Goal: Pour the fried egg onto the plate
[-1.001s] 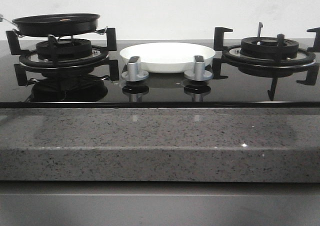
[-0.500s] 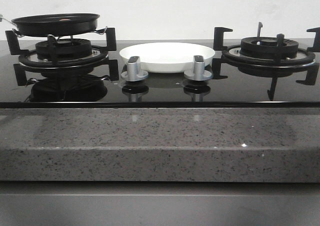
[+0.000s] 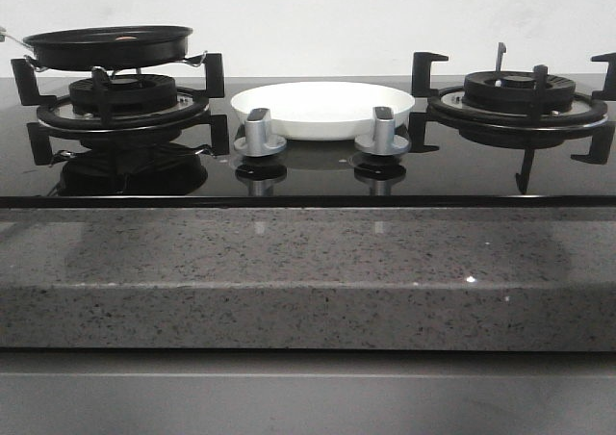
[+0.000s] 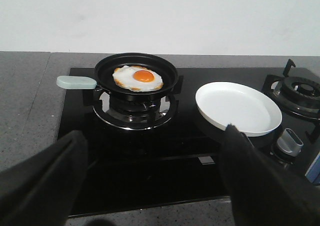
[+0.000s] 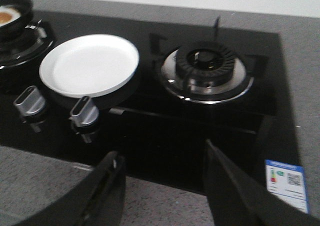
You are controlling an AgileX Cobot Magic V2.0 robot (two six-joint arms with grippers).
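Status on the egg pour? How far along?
Nothing done yet. The egg lies flat in the pan on the left burner, and the plate between the burners holds nothing. In hand: nothing; the left gripper and right gripper are both open, back from the stove. Left: grasp the handle, carry the pan to the plate, tip the egg out.

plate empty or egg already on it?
Empty. The plate shows bare white in both wrist views; the egg lies flat in the pan, which sits level on the left burner.
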